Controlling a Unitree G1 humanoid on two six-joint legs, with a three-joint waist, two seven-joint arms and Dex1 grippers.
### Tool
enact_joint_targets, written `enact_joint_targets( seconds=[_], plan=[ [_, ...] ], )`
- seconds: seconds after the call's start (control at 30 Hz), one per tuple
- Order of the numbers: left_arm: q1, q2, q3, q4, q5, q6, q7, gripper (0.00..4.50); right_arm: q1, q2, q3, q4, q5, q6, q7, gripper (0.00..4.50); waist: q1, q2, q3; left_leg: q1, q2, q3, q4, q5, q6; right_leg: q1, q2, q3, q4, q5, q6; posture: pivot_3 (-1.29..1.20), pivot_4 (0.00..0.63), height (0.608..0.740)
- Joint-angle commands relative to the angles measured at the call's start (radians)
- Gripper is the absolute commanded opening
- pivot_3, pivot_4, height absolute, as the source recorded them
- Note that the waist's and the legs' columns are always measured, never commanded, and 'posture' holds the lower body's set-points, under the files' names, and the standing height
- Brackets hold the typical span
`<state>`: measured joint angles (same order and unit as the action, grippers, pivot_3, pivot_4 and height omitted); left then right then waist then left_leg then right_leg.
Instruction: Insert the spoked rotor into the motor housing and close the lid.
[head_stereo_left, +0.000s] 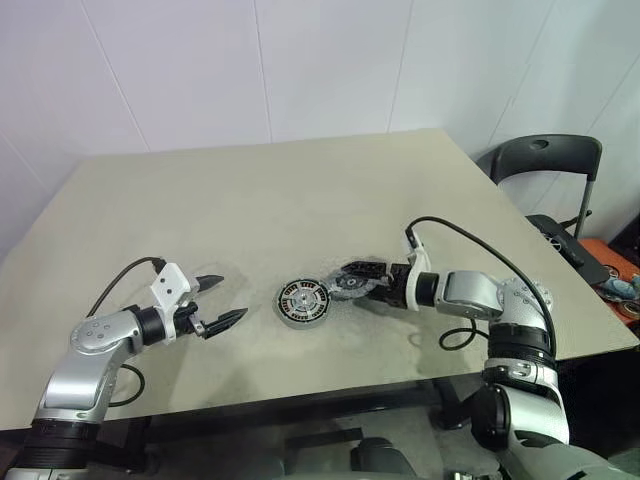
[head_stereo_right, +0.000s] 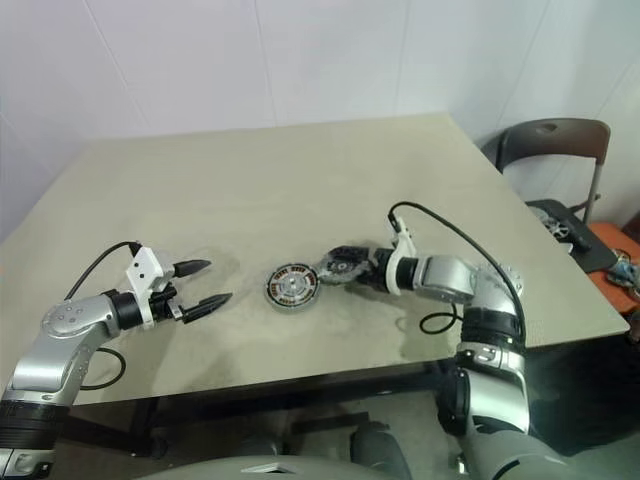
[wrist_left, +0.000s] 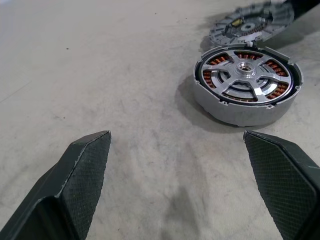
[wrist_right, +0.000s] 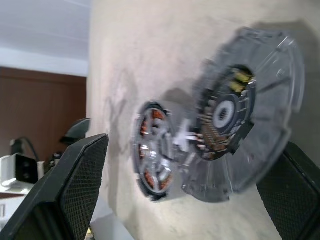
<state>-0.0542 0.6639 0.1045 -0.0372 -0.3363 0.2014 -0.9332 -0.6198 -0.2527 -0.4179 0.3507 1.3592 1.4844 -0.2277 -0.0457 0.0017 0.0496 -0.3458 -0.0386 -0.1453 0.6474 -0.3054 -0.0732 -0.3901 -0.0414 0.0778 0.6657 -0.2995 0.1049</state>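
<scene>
1. the motor housing (head_stereo_left: 302, 303) lies flat on the beige surface (head_stereo_left: 250, 210), near the front edge and about midway between the two arms.
2. the spoked rotor (wrist_left: 243, 75) already sits inside the housing: in the left wrist view its silver spokes and small hub lie level within the silver rim, with copper-brown windings showing through the gaps between the spokes.
3. the lid (head_stereo_left: 351, 283) is not on the housing. it is just beside it on the side of the right arm, its near edge close to or touching the housing rim, and it looks tilted rather than flat.
4. the right hand (head_stereo_left: 350, 280) reaches in low from the right, its two black fingers spread wide on either side of the lid. in the right wrist view the grey notched disc fills the gap between the fingers (wrist_right: 75, 180); whether the pads actually press on its edge cannot be told.
5. the left hand (head_stereo_left: 222, 300) hangs just above the surface, well apart from the housing on its left, pointing toward it. its fingers (wrist_left: 82, 165) are spread wide with nothing between them.
6. a dark folding chair (head_stereo_left: 545, 160) stands beyond the right corner of the surface.
</scene>
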Motion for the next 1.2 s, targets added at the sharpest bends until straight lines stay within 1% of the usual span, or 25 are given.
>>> enact_joint_targets(
  seconds=[0.03, 0.2, 0.37, 0.53, 0.67, 0.9, 1.2],
  plan=[
    [-0.019, 0.009, 0.019, -0.001, 0.001, -0.025, -0.001, 4.5, -0.044, 0.02, -0.004, -0.054, 0.04, 0.012, 0.006, 4.48, 0.0, 0.0, 0.0, 0.0, 0.0, 0.0, 0.0, 0.0, 0.0, 0.0, 0.0, 0.0, 0.0, 0.0, 0.0, 0.0, 0.0, 0.74],
    [-0.017, 0.01, 0.021, 0.009, 0.001, -0.035, -0.002, 4.5, -0.06, 0.04, 0.003, -0.068, 0.031, 0.014, 0.011, 4.48, 0.0, 0.0, 0.0, 0.0, 0.0, 0.0, 0.0, 0.0, 0.0, 0.0, 0.0, 0.0, 0.0, 0.0, 0.0, 0.0, 0.0, 0.74],
    [-0.017, 0.009, 0.021, 0.016, 0.001, -0.042, -0.002, 4.5, -0.052, 0.035, 0.04, -0.062, -0.054, -0.003, 0.049, 4.48, 0.0, 0.0, 0.0, 0.0, 0.0, 0.0, 0.0, 0.0, 0.0, 0.0, 0.0, 0.0, 0.0, 0.0, 0.0, 0.0, 0.0, 0.74],
    [-0.014, 0.009, 0.024, 0.017, 0.0, -0.046, 0.0, 4.5, -0.058, 0.046, 0.052, -0.065, -0.099, -0.013, 0.095, 4.48, -0.001, 0.0, 0.0, 0.0, 0.0, 0.0, -0.001, 0.0, 0.0, 0.0, 0.0, 0.0, 0.0, 0.0, 0.0, 0.0, 0.0, 0.74],
    [-0.013, 0.011, 0.025, 0.017, 0.0, -0.048, 0.002, 4.5, -0.073, 0.059, 0.06, -0.094, -0.108, -0.007, 0.121, 4.48, -0.001, 0.0, 0.0, 0.0, 0.0, 0.0, -0.001, 0.0, 0.0, -0.001, 0.0, 0.0, 0.0, 0.0, 0.0, 0.0, 0.0, 0.74],
    [-0.014, 0.014, 0.024, 0.008, 0.0, -0.043, 0.005, 4.5, -0.096, 0.102, 0.074, -0.17, -0.105, 0.027, 0.114, 4.48, -0.001, 0.001, 0.0, 0.0, 0.0, 0.0, -0.001, 0.0, 0.0, -0.001, 0.0, 0.0, 0.0, 0.0, 0.0, 0.0, 0.0, 0.74],
    [-0.018, 0.015, 0.019, -0.004, 0.0, -0.034, 0.007, 4.5, -0.086, 0.126, 0.119, -0.269, -0.109, 0.095, 0.138, 4.48, 0.0, 0.001, 0.001, -0.002, 0.0, 0.0, -0.001, 0.0, 0.0, -0.002, 0.0, 0.0, -0.001, 0.0, 0.0, 0.0, 0.0, 0.74]
  ],
)
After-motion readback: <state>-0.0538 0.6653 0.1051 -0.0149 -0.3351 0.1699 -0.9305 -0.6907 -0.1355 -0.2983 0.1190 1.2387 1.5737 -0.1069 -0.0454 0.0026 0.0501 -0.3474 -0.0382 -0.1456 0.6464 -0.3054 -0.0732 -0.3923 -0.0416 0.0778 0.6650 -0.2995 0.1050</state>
